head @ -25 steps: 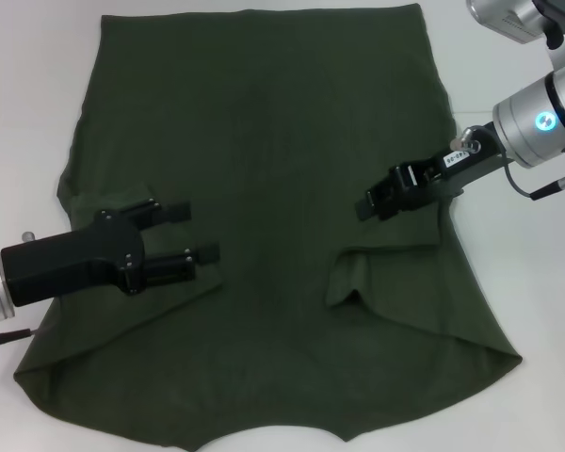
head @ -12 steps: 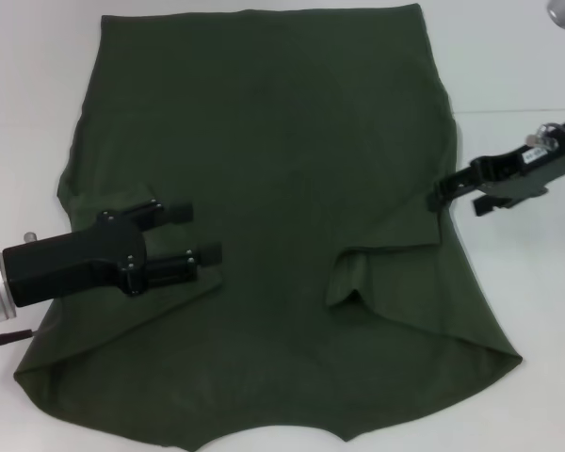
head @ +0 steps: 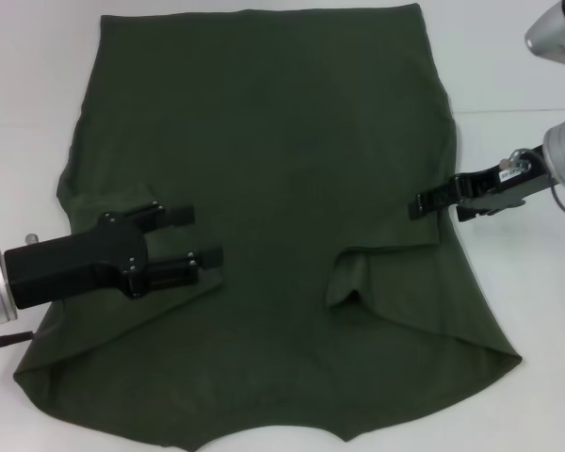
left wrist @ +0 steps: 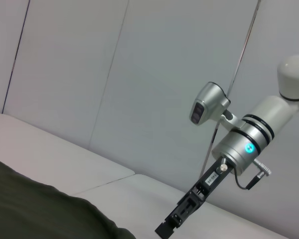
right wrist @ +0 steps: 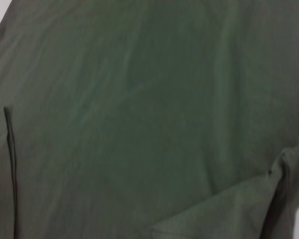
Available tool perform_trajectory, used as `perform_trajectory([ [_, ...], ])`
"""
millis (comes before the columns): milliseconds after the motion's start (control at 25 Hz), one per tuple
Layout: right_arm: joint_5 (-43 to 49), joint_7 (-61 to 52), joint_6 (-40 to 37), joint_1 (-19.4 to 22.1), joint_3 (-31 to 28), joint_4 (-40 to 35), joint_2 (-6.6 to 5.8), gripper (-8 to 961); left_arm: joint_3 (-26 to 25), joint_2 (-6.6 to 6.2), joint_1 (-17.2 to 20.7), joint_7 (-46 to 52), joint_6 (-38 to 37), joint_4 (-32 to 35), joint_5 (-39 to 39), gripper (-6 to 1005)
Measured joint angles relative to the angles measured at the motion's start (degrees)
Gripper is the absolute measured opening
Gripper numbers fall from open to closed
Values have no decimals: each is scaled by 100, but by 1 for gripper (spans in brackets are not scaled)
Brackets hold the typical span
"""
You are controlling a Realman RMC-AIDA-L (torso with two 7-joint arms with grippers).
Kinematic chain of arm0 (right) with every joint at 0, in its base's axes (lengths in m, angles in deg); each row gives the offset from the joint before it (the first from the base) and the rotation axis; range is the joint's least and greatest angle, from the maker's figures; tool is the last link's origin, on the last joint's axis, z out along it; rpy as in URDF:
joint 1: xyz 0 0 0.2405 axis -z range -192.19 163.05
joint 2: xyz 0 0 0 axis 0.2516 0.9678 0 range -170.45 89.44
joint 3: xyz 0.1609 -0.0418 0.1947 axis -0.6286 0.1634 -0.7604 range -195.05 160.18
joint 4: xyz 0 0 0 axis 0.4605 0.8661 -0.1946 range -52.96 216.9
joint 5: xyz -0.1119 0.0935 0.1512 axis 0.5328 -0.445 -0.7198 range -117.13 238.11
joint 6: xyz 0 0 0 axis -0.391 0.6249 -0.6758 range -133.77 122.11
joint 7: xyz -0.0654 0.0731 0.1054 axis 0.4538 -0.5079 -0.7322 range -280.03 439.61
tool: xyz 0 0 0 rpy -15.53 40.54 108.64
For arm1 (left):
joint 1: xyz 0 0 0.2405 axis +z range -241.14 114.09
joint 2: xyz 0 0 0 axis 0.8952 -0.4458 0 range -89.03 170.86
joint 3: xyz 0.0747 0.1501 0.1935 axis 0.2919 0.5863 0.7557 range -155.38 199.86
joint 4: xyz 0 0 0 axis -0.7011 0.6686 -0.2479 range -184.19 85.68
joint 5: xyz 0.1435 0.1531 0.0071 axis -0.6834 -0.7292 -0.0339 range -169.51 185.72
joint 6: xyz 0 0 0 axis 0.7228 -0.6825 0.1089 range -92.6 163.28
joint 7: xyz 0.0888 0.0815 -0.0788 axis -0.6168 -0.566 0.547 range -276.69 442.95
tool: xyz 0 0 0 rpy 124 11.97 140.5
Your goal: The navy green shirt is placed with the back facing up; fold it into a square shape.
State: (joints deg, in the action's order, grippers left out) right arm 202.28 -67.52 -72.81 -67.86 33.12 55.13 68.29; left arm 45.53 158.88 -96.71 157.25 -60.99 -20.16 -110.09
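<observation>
shirt: the navy green shirt lies flat on the white table, plain back up, filling most of the head view; hem edge at 12 o'clock, shoulders toward 6 o'clock.
folds so far: you have both sleeves turned in over the body; the right sleeve flap sits at about 4 o'clock from the shirt's middle, lying loose with a raised lip.
left gripper: the left gripper rests over the cloth at 8 o'clock, fingers spread apart, holding nothing.
right gripper: the right gripper sits at the shirt's right edge, 3 o'clock, tips just at the fabric border; its fingers are parted. the left wrist view shows it low over the table.
step in hand: judged as setting up the next lengthwise fold.
advice: take both side edges at matching height before you lift, so the crease runs straight across. press the loose right flap flat first.
risk: a one-sided pull will likely skew the square.
</observation>
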Motion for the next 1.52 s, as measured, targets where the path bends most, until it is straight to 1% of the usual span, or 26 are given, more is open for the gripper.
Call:
perform_trajectory([
  [160,-7,95,254,-1,16,144,70,932,0,5,11,-1,-1,0,-1,861],
  [360,-24,205,486,6,-3,301,103,931,0,6,21,-3,-12,0,-10,861],
  [440,-36,231,603,20,-8,324,144,931,0,6,22,-3,-17,0,-10,861],
  [600,-192,285,690,67,-15,331,176,930,-1,7,22,-3,-23,-5,-4,861],
  [1000,-374,426,1033,122,-27,539,306,931,0,7,22,-3,-28,-6,-12,860],
  [1240,-490,450,1077,171,-54,558,325,931,-1,7,22,-3,-41,-1,-15,860],
  [1320,-738,507,1005,208,-252,572,327,931,-1,7,22,-3,-55,0,-14,860],
  [1360,-1057,617,796,244,-490,581,311,931,-4,6,22,-3,-64,0,-10,860],
  [1440,-1926,962,226,338,-991,582,233,931,-5,6,22,-3,-68,0,1,860],
  [1520,-2782,1322,-295,474,-1309,524,136,931,-4,3,22,-3,-72,0,1,860],
])
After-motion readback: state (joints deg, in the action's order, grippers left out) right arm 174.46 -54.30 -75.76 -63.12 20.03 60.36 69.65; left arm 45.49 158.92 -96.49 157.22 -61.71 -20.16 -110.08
